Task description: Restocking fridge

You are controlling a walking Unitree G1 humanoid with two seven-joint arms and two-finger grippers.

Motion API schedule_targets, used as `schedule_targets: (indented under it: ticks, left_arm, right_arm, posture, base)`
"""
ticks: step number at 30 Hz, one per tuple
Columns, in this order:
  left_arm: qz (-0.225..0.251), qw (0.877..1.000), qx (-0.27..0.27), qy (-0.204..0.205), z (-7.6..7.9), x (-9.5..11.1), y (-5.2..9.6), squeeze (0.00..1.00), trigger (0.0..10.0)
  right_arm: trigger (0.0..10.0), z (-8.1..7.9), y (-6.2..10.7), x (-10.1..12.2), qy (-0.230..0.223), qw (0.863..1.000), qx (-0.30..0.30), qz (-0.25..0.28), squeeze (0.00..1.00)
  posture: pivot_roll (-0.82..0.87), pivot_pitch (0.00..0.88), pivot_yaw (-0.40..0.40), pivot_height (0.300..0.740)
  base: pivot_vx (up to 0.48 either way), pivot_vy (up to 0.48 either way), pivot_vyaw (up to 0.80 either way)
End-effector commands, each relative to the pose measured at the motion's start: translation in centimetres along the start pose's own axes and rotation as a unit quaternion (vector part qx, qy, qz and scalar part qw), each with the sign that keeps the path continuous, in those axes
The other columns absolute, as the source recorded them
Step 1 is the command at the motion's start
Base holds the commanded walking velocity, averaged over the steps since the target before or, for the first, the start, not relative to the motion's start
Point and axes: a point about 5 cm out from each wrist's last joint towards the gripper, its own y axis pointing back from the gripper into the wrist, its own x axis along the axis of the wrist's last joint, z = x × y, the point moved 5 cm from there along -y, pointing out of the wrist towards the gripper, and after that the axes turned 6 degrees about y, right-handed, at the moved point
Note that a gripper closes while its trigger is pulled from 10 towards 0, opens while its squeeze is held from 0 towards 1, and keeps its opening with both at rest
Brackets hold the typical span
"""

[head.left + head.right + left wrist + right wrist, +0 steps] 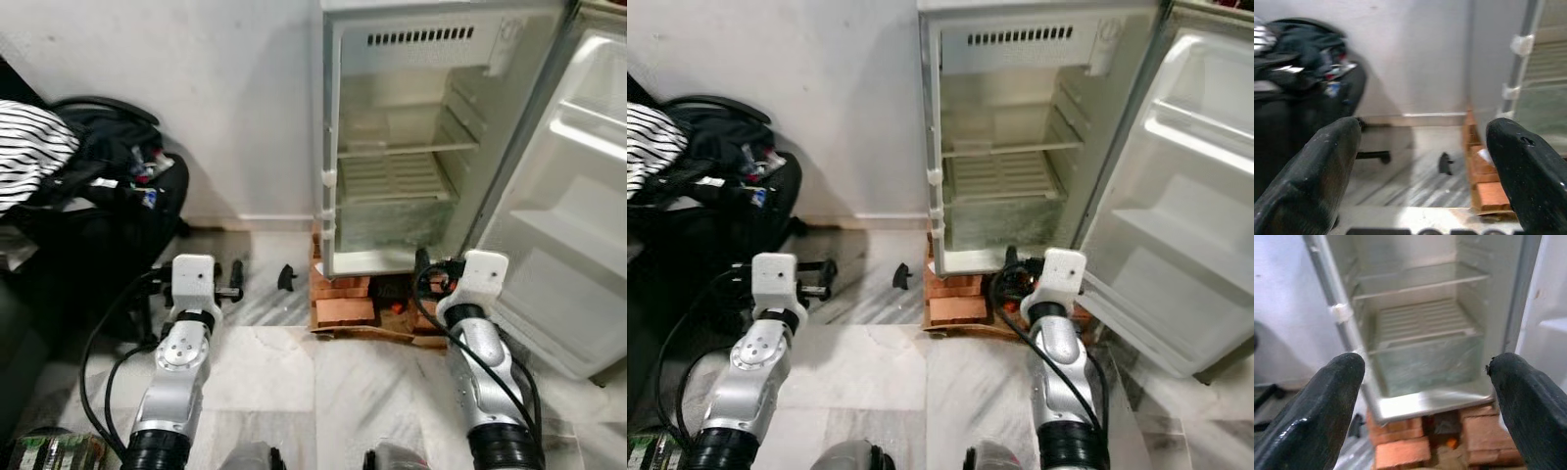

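Fridge [411, 147] stands ahead w/ its door [578, 196] swung wide to my right. Inside I see a glass shelf [1415, 281] up top, a slatted tray [1420, 320] under it and a clear drawer [1425, 362] at the bottom; nothing sits on any of them. Door racks [1195, 147] hold nothing either. Fridge rests on bricks [343, 299], on flattened cardboard [362, 331].

Left gripper [1425, 161] is raised in front of me, fingers [1312, 171] spread wide, nothing between them. It points at the white wall [225, 108] and the floor strip just left of the fridge. Between the fingers I make out a small black part [1445, 163] lying on the floor near the bricks, and a black bar [1371, 155] further left.

Right gripper [1425, 396] is also up, fingers [1533, 401] wide apart, holding nothing, aimed straight into the open fridge at about drawer level, short of the cabinet and not touching it.

Left of me is a black chair [108, 186] piled w/ clothes, a striped cloth [29, 147] on top. Floor [274, 382] is pale marble. Cables [103, 362] loop beside my left arm; another loops over my right wrist [431, 284]. Bottom-left corner shows a green pack [54, 452], too cut off to read.
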Motion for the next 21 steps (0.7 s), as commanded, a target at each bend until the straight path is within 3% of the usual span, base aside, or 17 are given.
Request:
schedule_targets:
  ticks: [1,7,15,21]
  left_arm:
    - [0.007,1.0,0.0,-0.003,0.1,0.3,-0.1,0.0,10.0]
    - [0.029,0.999,-0.03,0.006,0.5,1.5,0.2,0.0,10.0]
    - [0.023,0.998,-0.049,0.008,1.5,1.0,0.1,0.0,10.0]
    - [0.021,0.998,-0.053,0.008,1.9,0.7,0.1,0.0,10.0]
  right_arm:
    - [10.0,0.4,0.0,0.4,-0.007,1.0,-0.008,-0.001,0.0]
    - [10.0,0.1,0.1,0.9,-0.003,1.0,-0.003,0.006,0.0]
    - [10.0,-1.2,-0.3,1.6,0.006,1.0,0.02,0.018,0.0]
    - [10.0,-1.2,-0.7,1.8,0.009,1.0,0.022,0.02,0.0]
  posture:
    - [-0.04,0.0,0.077,0.74]
    - [-0.03,0.0,0.067,0.74]
    - [-0.04,0.0,0.051,0.74]
    - [-0.04,0.0,0.045,0.74]
  base:
    - [0.0,0.0,0.0]
    - [0.0,0.0,0.0]
    - [0.0,-0.435,0.0]
    - [0.0,-0.455,0.0]
